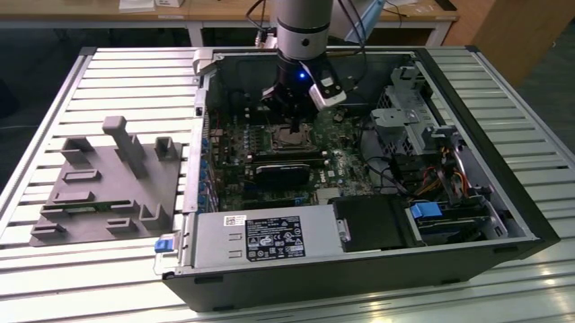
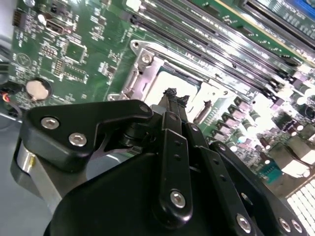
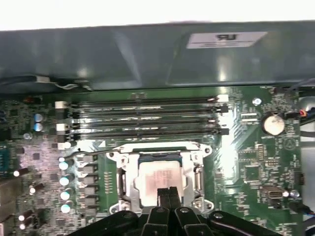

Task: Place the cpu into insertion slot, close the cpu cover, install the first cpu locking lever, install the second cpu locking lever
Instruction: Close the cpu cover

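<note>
Fingertips of the gripper (image 3: pixel 167 192) are pressed together with nothing between them. They sit at the edge of the cpu (image 3: pixel 155 176), either touching its metal top or just above it; we cannot tell which. The cpu lies flat inside the insertion slot (image 2: pixel 142 61), deep in the open computer case (image 1: pixel 503 168). The cpu cover (image 3: pixel 158 146) appears to be down around it, its window framing the chip. A thin wire lever (image 3: pixel 93 154) runs along the side of the slot nearest the memory slots (image 3: pixel 142 118). We cannot see whether it is hooked.

We judge pressure to be the main risk. If the closed tips bear down off-centre, the chip could tilt in its seat and bend the contacts beneath. If the tips slide sideways across the top, they could scratch it or catch the inner edge of the cover and lift it. The lever is springy and thin. A push that misses it could slip onto the green board (image 3: pixel 256 167) and strike the small parts there. If the cover is not fully seated, a lever forced over it could jam or snap back.
</note>
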You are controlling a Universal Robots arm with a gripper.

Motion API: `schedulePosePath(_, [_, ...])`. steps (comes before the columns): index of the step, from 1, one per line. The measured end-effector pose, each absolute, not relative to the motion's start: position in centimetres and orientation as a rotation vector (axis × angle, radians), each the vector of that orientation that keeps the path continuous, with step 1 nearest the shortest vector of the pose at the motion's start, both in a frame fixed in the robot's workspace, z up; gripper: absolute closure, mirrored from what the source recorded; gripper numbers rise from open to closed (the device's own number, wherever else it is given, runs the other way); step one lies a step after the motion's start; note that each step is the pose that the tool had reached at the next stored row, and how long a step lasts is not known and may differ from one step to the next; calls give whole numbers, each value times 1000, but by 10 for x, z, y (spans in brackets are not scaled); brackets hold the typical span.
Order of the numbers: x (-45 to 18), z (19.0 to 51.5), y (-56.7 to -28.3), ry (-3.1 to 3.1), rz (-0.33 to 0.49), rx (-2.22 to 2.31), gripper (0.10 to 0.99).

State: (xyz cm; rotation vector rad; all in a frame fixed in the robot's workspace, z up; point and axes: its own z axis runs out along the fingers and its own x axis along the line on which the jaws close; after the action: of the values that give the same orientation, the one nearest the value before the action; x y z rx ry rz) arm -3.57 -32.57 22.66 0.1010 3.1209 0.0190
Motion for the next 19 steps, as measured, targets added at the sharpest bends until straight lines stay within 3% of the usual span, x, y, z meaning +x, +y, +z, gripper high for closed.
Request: schedulePosePath(19, [-35, 253, -326, 3121, 19, 101, 984])
